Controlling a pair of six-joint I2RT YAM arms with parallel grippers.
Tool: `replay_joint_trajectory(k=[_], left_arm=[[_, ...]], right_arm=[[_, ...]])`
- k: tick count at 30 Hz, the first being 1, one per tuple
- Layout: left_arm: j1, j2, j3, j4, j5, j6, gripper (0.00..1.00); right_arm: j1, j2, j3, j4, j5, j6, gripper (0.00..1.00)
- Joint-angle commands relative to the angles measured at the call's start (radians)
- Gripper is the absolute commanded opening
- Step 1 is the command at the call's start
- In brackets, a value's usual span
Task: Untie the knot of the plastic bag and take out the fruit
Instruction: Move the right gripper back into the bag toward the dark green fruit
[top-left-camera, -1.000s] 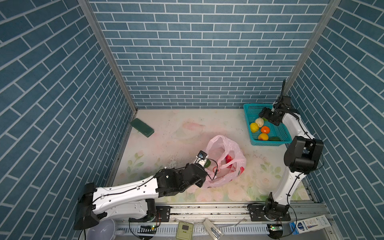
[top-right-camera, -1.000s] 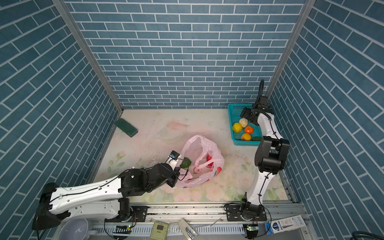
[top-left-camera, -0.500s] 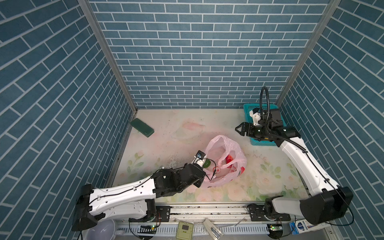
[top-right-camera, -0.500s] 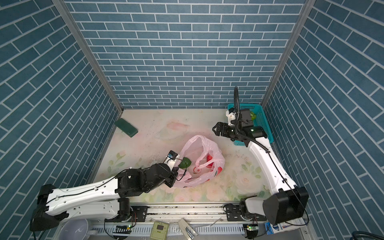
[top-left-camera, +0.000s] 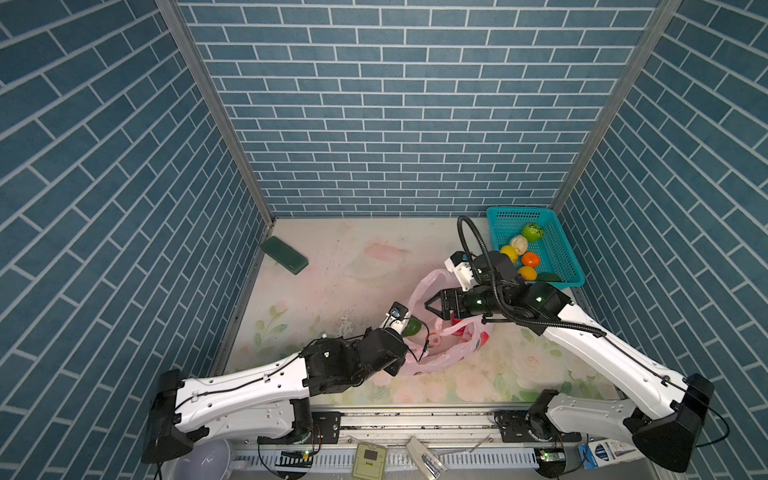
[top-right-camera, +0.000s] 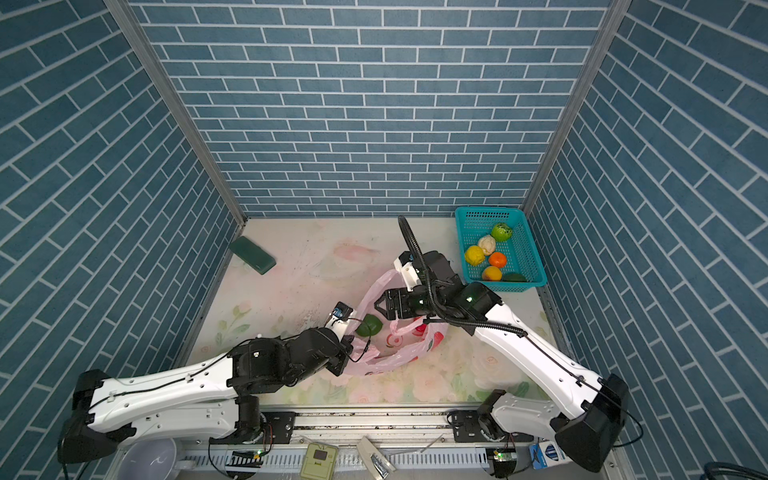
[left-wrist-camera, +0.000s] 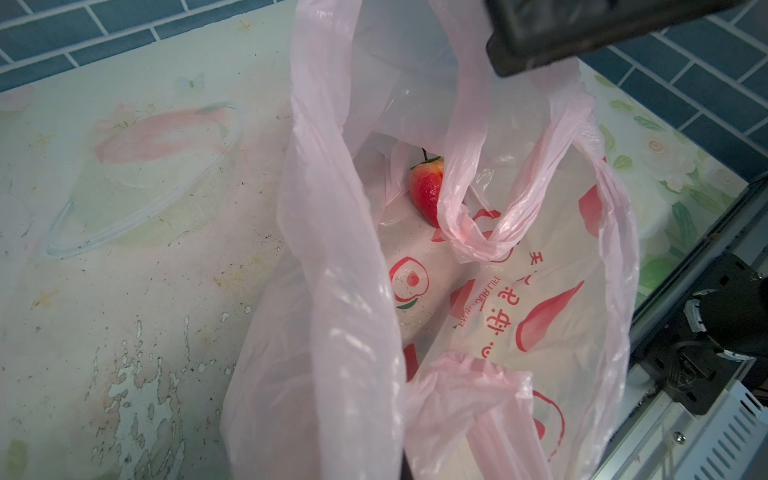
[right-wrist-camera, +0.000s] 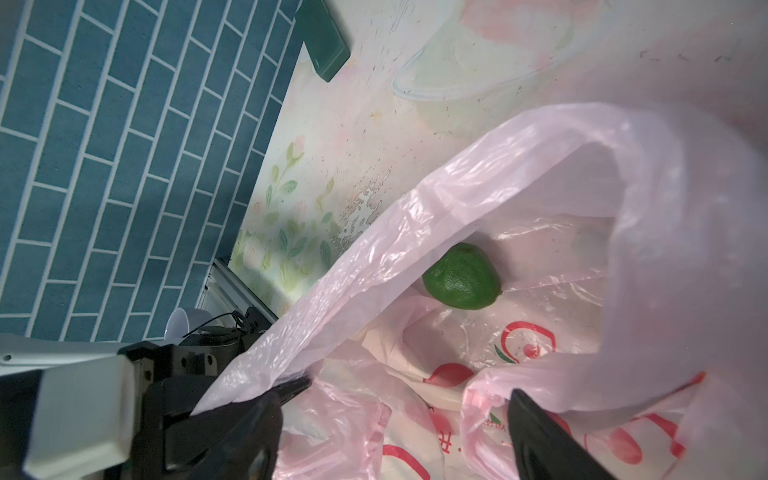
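The pink plastic bag lies at the table's front middle with its mouth gaping. The knot is out of view; a handle loop hangs loose. Of the fruit, a green one and a red strawberry lie inside. My left gripper is shut on the bag's near-left rim, and plastic hides its jaws. My right gripper is open over the bag's mouth, fingers either side of crumpled plastic, holding nothing.
A teal mesh basket at the back right holds several fruits. A dark green block lies at the back left by the wall. Brick walls close three sides; a metal rail runs along the front.
The right arm swung from the basket leftward and forward to the bag's mouth, its jaws staying apart. The left arm and the bag have hardly moved.
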Motion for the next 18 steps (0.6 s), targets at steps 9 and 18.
replay_joint_trajectory(k=[9, 18], left_arm=[[0.012, -0.016, 0.004, -0.030, -0.030, -0.023, 0.00], [0.026, -0.066, -0.025, 0.008, -0.042, -0.051, 0.00]], right_arm=[[0.117, 0.132, -0.128, 0.243, 0.108, 0.040, 0.77], [0.218, 0.110, -0.320, 0.319, 0.248, -0.035, 0.71]])
